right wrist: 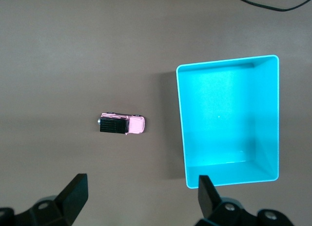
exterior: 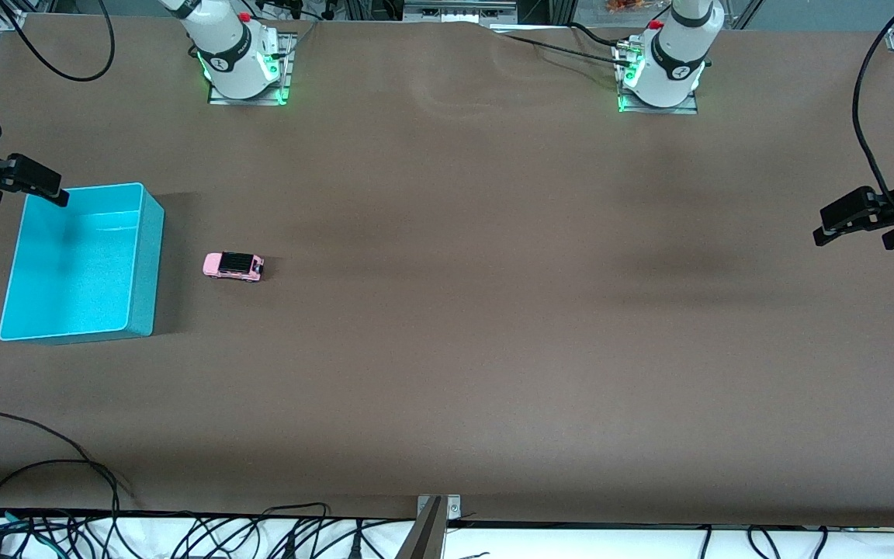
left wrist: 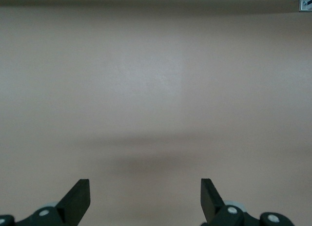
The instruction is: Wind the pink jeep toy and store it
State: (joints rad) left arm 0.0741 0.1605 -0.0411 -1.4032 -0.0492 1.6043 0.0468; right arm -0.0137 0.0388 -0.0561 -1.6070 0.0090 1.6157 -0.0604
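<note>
Closest to you is a strip of bare brown table, then the first real item: the turquoise bin, down at the right arm's end. Nothing inside it as far as you can see, just the plain floor.

Just beside the bin, toward the table's middle, sits the pink jeep toy, on its wheels and not touching the bin wall. The right wrist view shows the same thing: jeep next to the bin, small gap between them.

So honestly, nothing of the job looks done yet. The jeep hasn't been picked up or stored, and you can't tell anything about winding from here. All of it is still ahead, I'd say.

Right gripper hangs over the bin's corner nearest its base, fingers spread wide, holding nothing. Left gripper waits at its own end of the table over bare surface, fingers also wide apart and empty.
</note>
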